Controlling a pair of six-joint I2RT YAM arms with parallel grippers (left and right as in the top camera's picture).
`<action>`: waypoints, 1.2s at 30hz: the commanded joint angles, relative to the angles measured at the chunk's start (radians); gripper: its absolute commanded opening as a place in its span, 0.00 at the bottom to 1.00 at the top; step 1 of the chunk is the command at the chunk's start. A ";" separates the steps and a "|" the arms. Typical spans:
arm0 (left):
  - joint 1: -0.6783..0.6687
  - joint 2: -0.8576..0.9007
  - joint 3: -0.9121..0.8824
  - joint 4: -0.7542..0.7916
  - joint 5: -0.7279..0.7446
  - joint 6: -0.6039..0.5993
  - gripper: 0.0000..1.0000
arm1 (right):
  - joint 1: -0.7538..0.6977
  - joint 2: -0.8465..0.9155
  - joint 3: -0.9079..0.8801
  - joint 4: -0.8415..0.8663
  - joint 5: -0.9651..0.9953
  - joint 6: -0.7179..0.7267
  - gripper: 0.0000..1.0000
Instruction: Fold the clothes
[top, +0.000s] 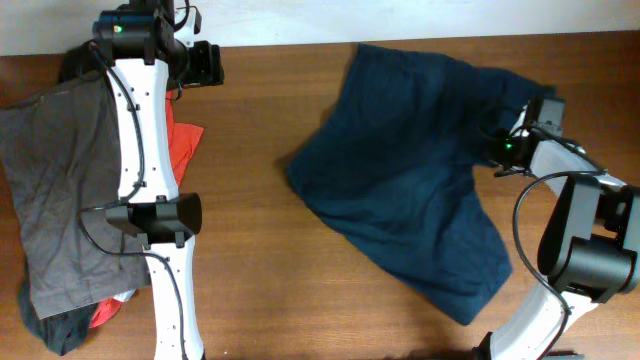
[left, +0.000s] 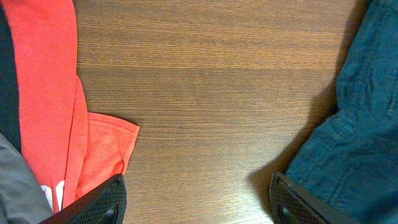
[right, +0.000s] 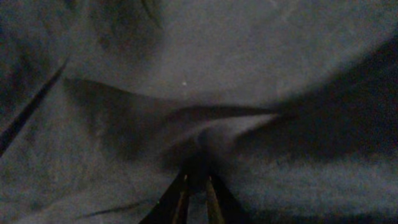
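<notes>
The dark navy-blue shorts (top: 405, 170) lie spread and rumpled on the table's right half; their edge shows at the right of the left wrist view (left: 354, 124). My right gripper (right: 196, 180) is just opening at the shorts' fabric (right: 205, 93) near their upper right edge (top: 500, 140). My left gripper (left: 198, 199) is open and empty above bare wood at the back left (top: 205, 62). The grey shorts (top: 50, 190), the red-orange top (top: 180, 145) and a black garment (top: 55, 330) are piled at the left.
The left arm's base and links (top: 160, 220) lie over the pile of clothes at the left. The red-orange top's hem (left: 106, 149) reaches close to my left finger. The wooden table (top: 250, 260) is bare between the pile and the navy shorts.
</notes>
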 joint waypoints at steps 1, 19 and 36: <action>-0.010 -0.026 0.004 -0.001 -0.010 0.031 0.73 | -0.051 0.044 0.022 -0.033 0.006 -0.040 0.23; -0.329 0.097 -0.232 0.340 0.159 0.563 0.73 | -0.031 0.041 0.872 -1.035 -0.275 -0.245 0.68; -0.385 0.259 -0.270 0.464 0.282 0.577 0.72 | -0.018 0.041 0.870 -1.088 -0.249 -0.245 0.68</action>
